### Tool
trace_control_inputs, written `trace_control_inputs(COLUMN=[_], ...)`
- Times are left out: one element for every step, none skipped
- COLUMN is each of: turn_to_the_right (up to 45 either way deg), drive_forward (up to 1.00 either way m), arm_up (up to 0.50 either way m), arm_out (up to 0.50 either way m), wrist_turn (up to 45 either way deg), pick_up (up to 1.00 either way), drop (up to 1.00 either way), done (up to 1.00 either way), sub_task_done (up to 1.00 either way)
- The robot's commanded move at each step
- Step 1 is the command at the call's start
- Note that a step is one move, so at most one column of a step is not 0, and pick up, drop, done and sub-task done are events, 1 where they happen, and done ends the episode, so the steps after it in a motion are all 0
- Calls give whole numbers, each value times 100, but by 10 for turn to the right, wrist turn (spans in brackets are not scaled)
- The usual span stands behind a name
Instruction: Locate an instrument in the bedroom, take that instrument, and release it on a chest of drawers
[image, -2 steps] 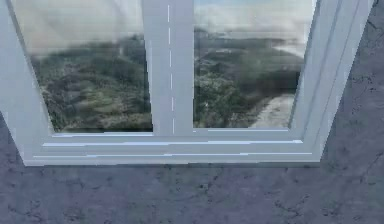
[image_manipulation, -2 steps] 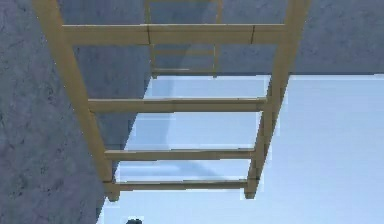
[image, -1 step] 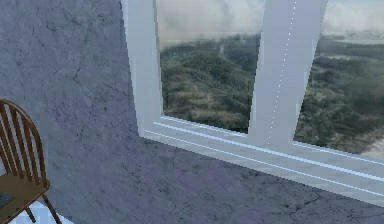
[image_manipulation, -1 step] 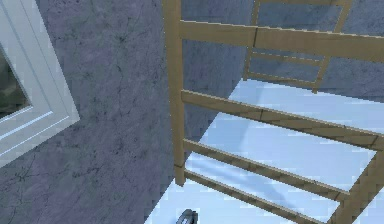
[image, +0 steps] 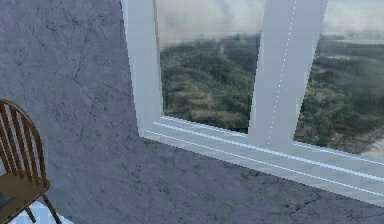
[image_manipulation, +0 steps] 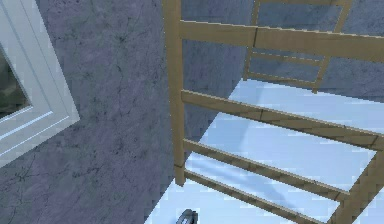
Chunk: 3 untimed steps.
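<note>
In the forward view a mottled purple-grey wall (image: 70, 110) runs back to a white-framed window (image: 265, 90) that looks out on green hills under cloud. A wooden chair (image: 18, 150) with a spindle back stands at the view's lower left, near the wall

In the arm side view the window's frame shows at the left edge, with the same wall beside it. Right of that rises a wooden frame (image_manipulation: 175, 90) of upright posts and cross rails, standing on a pale floor (image_manipulation: 290, 140). A small dark tip at the bottom edge looks like the gripper (image_manipulation: 186, 216), with the pale floor around it; whether it holds anything cannot be told. Where the instrument lies cannot be told either
</note>
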Motion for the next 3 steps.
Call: trace_control_inputs(turn_to_the_right=[0, 0, 0], drive_forward=[0, 0, 0], arm_up=[0, 0, 0], arm_out=[26, 0, 0], wrist_turn=[0, 450, 450], pick_up=[0, 0, 0], drop=[0, 0, 0], done=[0, 0, 0], sub_task_done=[0, 0, 0])
